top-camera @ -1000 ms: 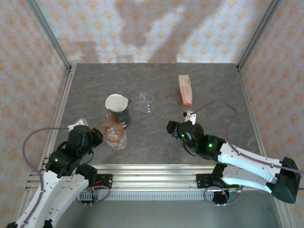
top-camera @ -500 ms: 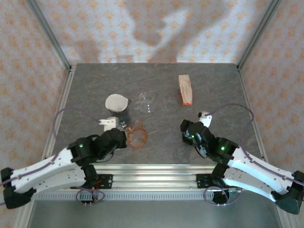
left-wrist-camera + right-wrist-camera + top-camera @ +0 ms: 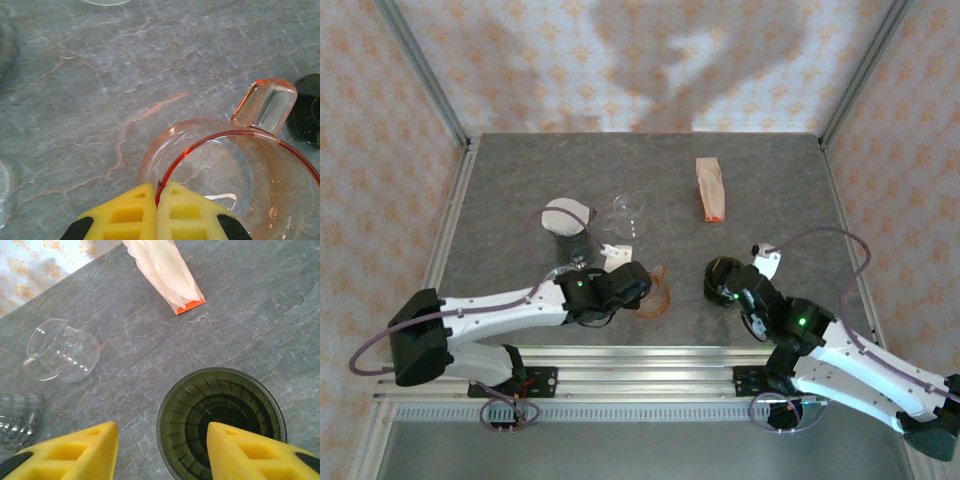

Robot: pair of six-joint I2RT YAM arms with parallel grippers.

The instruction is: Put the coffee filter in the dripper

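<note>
Since a second earlier, the left gripper [image 3: 157, 193] had swung from the left edge of the table [image 3: 780, 170] to its middle, carrying the orange dripper [image 3: 235, 170] with it. Its yellow pads were pressed together on the dripper's thin rim, the wall pinched between them. The cup hung tilted, handle pointing away, and was transparent, empty and tinted pink-orange. From above, it sat just left of the right gripper [image 3: 725, 282], which had drawn back toward the near right.

The right gripper's jaws stood apart over a dark green ribbed vessel [image 3: 235, 390]. One pad overlapped its rim, but nothing showed it clamped.

That probably meant the dripper was being brought to a handier place, with the filter step itself not yet begun. The coffee filter [image 3: 167, 270] lay well apart from both grippers, far back on the table. It was a pale, folded paper wedge with an orange end, lying flat and untouched. A clear glass carafe [image 3: 62, 350] lay left of it. Beyond stood a dark cup topped with a white disc [image 3: 566, 214], perhaps another filter, though that could not be told.
</note>
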